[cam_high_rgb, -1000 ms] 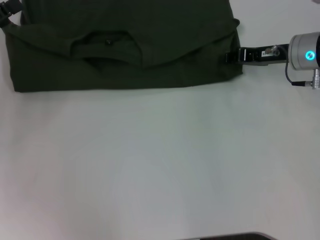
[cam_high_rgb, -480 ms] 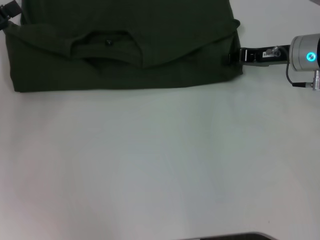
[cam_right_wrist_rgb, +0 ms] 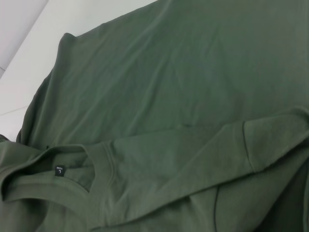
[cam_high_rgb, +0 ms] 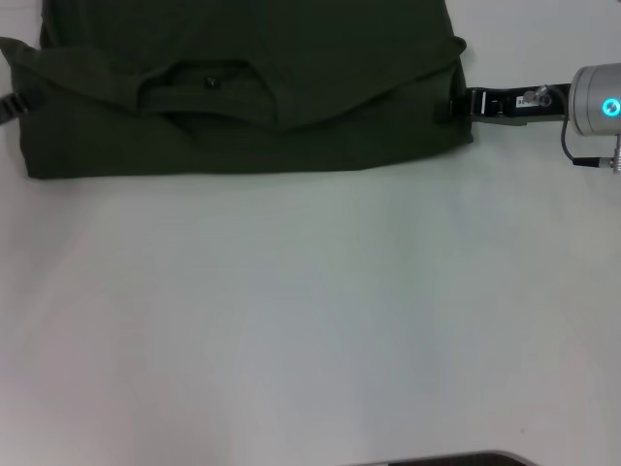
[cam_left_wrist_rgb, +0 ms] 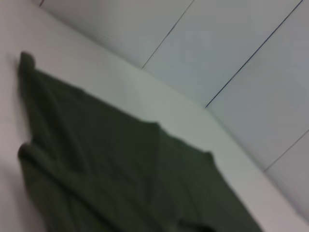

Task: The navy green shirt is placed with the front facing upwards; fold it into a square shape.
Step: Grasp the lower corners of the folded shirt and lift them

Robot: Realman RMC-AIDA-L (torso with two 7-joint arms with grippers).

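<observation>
The navy green shirt (cam_high_rgb: 320, 58) lies folded across the far part of the white table, collar (cam_high_rgb: 209, 83) up, with a sleeve flap folded over its near half. The lettering is hidden. In the right wrist view the shirt (cam_right_wrist_rgb: 169, 96) fills the picture, and a small dark label (cam_right_wrist_rgb: 58, 170) sits inside the collar. My right gripper (cam_high_rgb: 448, 109) is at the shirt's right edge, touching or just beside the cloth. My left gripper (cam_high_rgb: 8, 107) shows only as a dark bit at the shirt's left edge. The left wrist view looks along the shirt (cam_left_wrist_rgb: 120, 164) from a distance.
Bare white table (cam_high_rgb: 310, 311) spreads from the shirt's near edge toward me. A dark rim (cam_high_rgb: 437, 460) runs along the table's front edge. Beyond the table the left wrist view shows a pale panelled wall (cam_left_wrist_rgb: 231, 43).
My right gripper has slid a little to the right along the shirt's edge. My left gripper has dropped from the shirt's far-left corner to its left edge. The shirt has barely moved.
</observation>
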